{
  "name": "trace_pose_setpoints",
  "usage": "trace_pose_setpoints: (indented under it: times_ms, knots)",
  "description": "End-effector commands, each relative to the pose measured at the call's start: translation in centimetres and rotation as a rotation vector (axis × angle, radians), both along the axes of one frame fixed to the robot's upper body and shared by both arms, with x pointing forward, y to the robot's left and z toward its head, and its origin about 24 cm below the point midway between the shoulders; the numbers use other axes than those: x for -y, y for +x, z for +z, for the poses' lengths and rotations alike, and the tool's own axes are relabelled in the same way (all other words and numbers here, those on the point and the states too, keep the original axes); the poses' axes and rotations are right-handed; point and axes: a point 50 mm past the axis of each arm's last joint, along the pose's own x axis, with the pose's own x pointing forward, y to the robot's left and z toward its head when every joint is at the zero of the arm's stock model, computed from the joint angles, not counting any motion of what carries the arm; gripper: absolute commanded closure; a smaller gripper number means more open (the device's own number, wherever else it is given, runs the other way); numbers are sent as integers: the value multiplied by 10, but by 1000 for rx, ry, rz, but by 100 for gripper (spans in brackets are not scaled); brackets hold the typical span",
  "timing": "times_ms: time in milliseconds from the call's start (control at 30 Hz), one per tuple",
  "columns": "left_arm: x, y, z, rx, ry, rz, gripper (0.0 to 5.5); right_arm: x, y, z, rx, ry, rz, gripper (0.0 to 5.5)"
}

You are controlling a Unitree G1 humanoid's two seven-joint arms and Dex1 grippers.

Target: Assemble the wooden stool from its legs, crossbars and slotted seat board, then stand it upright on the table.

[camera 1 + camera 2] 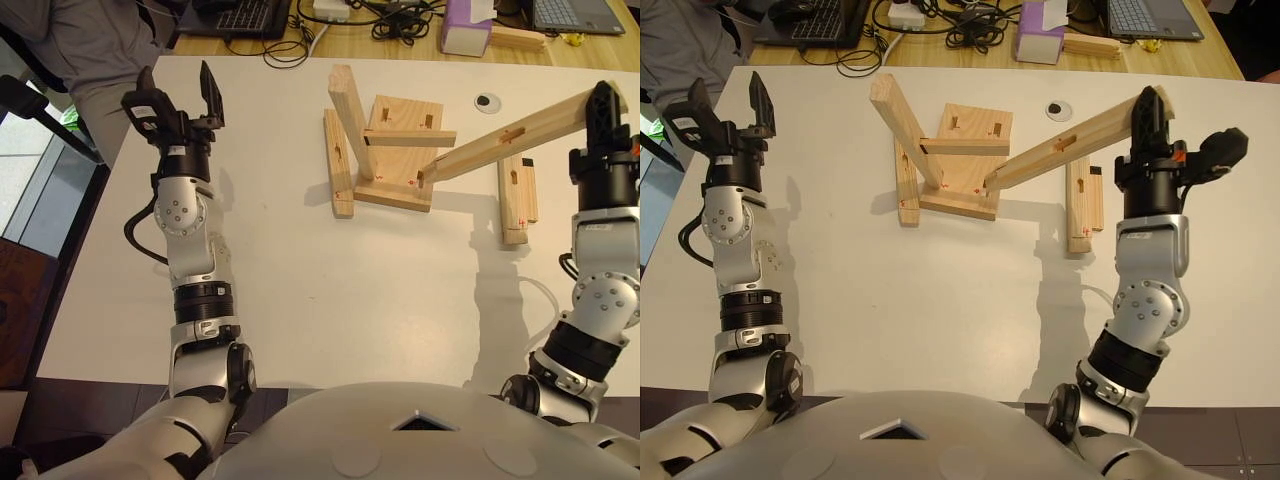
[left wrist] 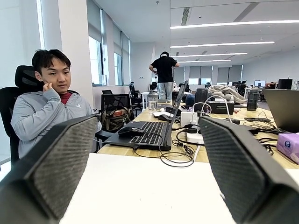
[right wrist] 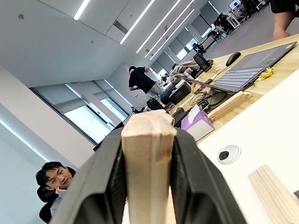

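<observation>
The slotted seat board [image 1: 402, 152] lies flat at the table's far middle. One leg [image 1: 351, 118] stands tilted in it, and a crossbar [image 1: 411, 138] runs from that leg across the board. A second leg [image 1: 338, 165] lies along the board's left side. My right gripper [image 1: 605, 108] is shut on the far end of a long leg [image 1: 505, 135], whose other end meets the board's near right corner. That leg's end grain [image 3: 148, 140] sits between the jaws. Another leg [image 1: 517, 200] lies flat under it. My left gripper [image 1: 180, 95] is open and raised at the far left, its pads [image 2: 56, 172] wide apart.
A round cable grommet [image 1: 487, 100] sits in the table beyond the held leg. On the desk behind are a purple tissue box [image 1: 466, 25], spare wooden strips [image 1: 517, 38], a keyboard [image 1: 245, 15] and cables. The table's left edge [image 1: 85, 230] lies close to my left arm.
</observation>
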Motion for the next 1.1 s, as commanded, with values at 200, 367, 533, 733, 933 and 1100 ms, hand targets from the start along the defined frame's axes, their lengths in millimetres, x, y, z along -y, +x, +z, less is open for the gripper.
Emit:
trace_pose_setpoints:
  times_ms: [200, 367, 533, 733, 933, 1100]
  knots:
    - [4, 0, 4, 15, -5, -25, 152, -15, 4, -27, -24, -98, -21, 447]
    - [5, 0, 4, 19, -12, -25, 152, -7, 5, -29, -25, -138, -84, 447]
    - [8, 1, 4, 22, -15, -30, 152, -1, 9, -27, -51, -222, -148, 447]
    - [8, 0, 2, 22, -18, -21, 152, -5, 11, -30, -94, -334, -157, 447]
    - [8, -1, 0, 21, -19, -12, 152, -7, 15, -13, -27, -218, -151, 447]
    - [9, -1, -1, 22, -22, -6, 152, -3, 18, -9, -34, -101, -155, 447]
